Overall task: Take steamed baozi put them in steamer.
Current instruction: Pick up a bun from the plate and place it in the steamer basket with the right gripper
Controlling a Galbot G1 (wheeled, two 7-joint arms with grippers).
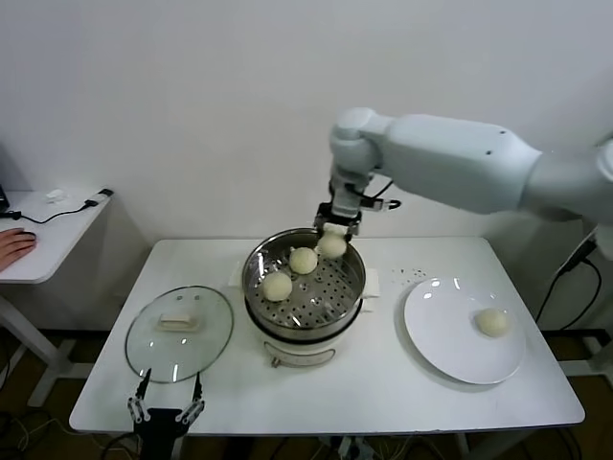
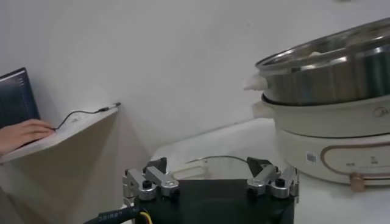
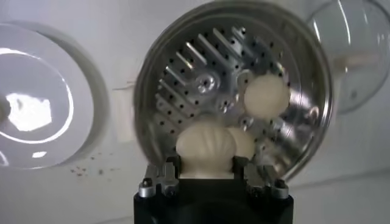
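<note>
Glass lid (image 1: 179, 333) with a white handle lies flat on the worktop (image 1: 383, 383), just beyond the idle left gripper (image 1: 166, 410), whose fingers stand apart. Right of it, two smooth domed baozi (image 1: 278, 286) already sit on the steamer's (image 1: 305, 287) perforated steel floor. Above its far rim the right gripper (image 1: 335, 228) is clamped on a third baozi (image 3: 205, 146), probably held high to clear the wall. Farthest right, one bun (image 1: 493, 322) waits on the white plate (image 1: 450, 345).

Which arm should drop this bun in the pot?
Right. Its end effector already holds a baozi over the steamer. The left end effector waits open, low near the glass lid.
</note>
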